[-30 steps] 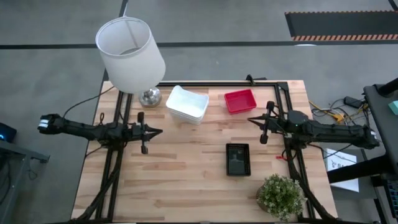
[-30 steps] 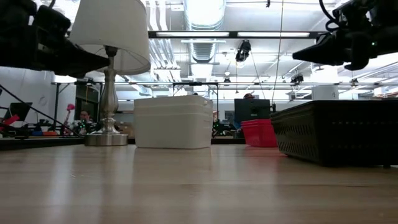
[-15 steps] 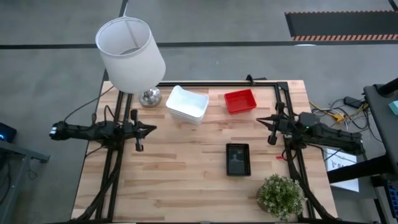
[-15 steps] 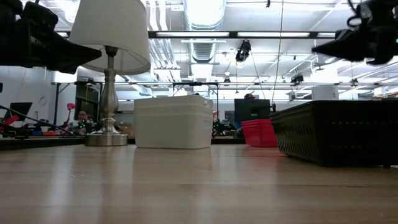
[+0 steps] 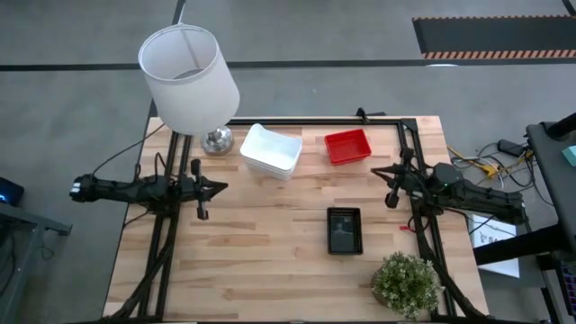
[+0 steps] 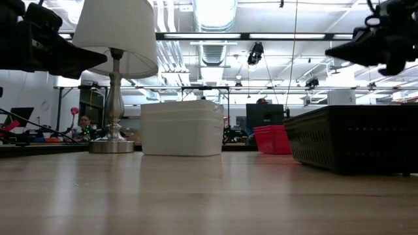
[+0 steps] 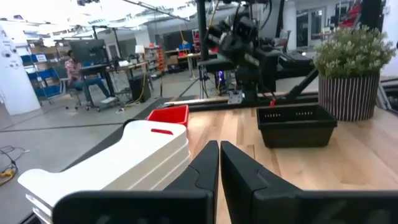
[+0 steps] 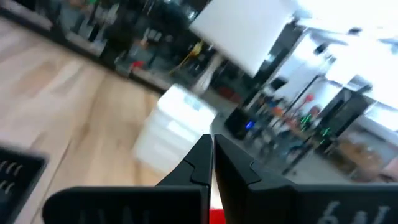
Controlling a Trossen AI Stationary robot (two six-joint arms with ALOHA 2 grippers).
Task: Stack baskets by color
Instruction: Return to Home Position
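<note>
A stack of nested white baskets (image 5: 270,150) rests on the table's far middle, also showing in the left wrist view (image 7: 118,168). A red mesh basket (image 5: 347,146) stands to its right. A black mesh basket (image 5: 344,230) sits nearer, right of centre; whether others are nested in the red or black one I cannot tell. My left gripper (image 5: 221,187) hovers shut at the table's left side, pointing level toward the middle. My right gripper (image 5: 376,173) hovers shut at the right side, facing it. Both are clear of the baskets.
A lamp with a white shade (image 5: 189,76) stands on its metal base (image 5: 216,139) at the far left, beside the white stack. A potted plant (image 5: 407,283) stands at the near right corner. Bare wood (image 5: 261,261) lies across the near middle.
My right gripper has drawn back a little toward the table's right edge, staying shut and level. The baskets have stayed where they were.
</note>
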